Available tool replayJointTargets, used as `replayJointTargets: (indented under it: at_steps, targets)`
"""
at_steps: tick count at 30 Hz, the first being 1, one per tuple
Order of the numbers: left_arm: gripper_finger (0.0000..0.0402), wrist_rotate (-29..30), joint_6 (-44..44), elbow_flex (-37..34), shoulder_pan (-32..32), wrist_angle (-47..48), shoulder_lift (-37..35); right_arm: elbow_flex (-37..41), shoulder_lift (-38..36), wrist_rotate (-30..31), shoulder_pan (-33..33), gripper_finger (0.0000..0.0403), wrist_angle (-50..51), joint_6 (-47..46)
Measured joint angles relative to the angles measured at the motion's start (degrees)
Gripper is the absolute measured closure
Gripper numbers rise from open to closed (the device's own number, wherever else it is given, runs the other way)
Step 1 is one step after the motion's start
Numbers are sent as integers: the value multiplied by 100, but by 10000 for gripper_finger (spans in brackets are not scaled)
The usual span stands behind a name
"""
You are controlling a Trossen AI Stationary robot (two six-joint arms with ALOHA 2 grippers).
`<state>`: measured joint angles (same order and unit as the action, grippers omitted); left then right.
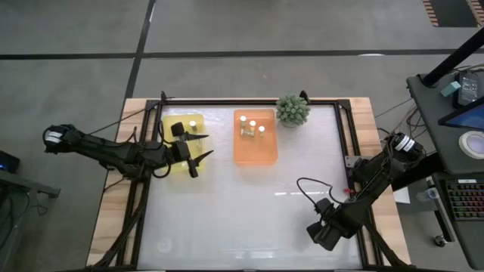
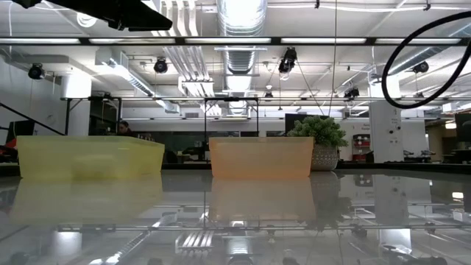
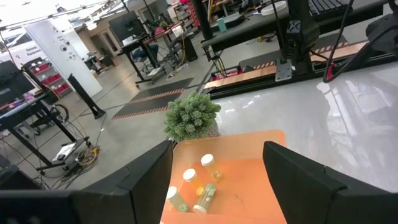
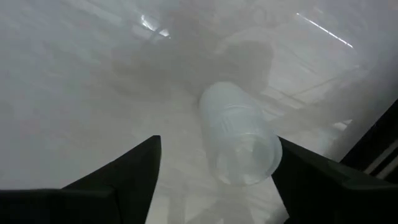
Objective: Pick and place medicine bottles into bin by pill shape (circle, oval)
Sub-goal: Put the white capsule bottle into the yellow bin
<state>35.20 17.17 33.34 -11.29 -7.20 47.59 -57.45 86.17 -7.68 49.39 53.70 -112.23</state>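
My right gripper [image 1: 318,230] is low over the table near its near right corner, open. In the right wrist view its two fingers stand on either side of a pale clear medicine bottle [image 4: 239,134] that lies on its side on the table. I cannot see this bottle in the high view. My left gripper [image 1: 200,147] is open and empty above the yellow bin [image 1: 172,162], which holds more than one bottle [image 1: 193,123]. The orange bin [image 1: 257,155] holds several bottles [image 3: 207,160], most of them upright and one lying down [image 3: 205,196].
A spiky green plant ball in a pot [image 1: 293,110] stands at the far edge, just right of the orange bin. A black cable [image 1: 302,189] loops over the table beside my right arm. The table's middle and near left are bare white surface [image 1: 227,219].
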Motion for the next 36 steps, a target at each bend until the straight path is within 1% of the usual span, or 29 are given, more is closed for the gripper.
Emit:
replayJointTargets:
  at_steps: [3, 10, 13, 14, 17, 20, 23, 26, 30, 33, 36]
  targets:
    - [166, 0, -2, 0, 0, 0, 0, 17, 0, 0, 0, 152, -3, -65]
    - [166, 0, -4, 0, 0, 0, 0, 72, 0, 0, 0, 240, -4, -135]
    - [166, 0, -4, 0, 0, -2, 0, 72, 0, -2, 0, 267, -9, -135]
    - [166, 0, -5, 0, 0, 0, 0, 72, -14, -2, 0, 273, -12, -133]
    - [166, 0, -26, 0, 2, -11, 0, 44, -66, 46, -8, 273, -6, -61]
    - [166, 0, -31, 0, 2, -38, 8, -131, -148, 532, -58, 268, -200, 285]
    - [166, -27, -32, 0, 0, -227, 83, -281, -186, 1278, -228, 262, -536, 924]
    - [166, -73, -12, 0, 0, -445, 208, -328, -186, 1759, -548, 263, -954, 1785]
    - [166, -86, -4, 43, 0, -583, 409, -228, -170, 1865, -1077, 265, -1757, 3246]
    - [166, -94, -2, 69, 0, -592, 540, -86, -168, 1867, -1460, 265, -2579, 4379]
    - [166, -95, -2, 81, 0, -607, 629, -66, -168, 1833, -1797, 266, -2986, 5405]
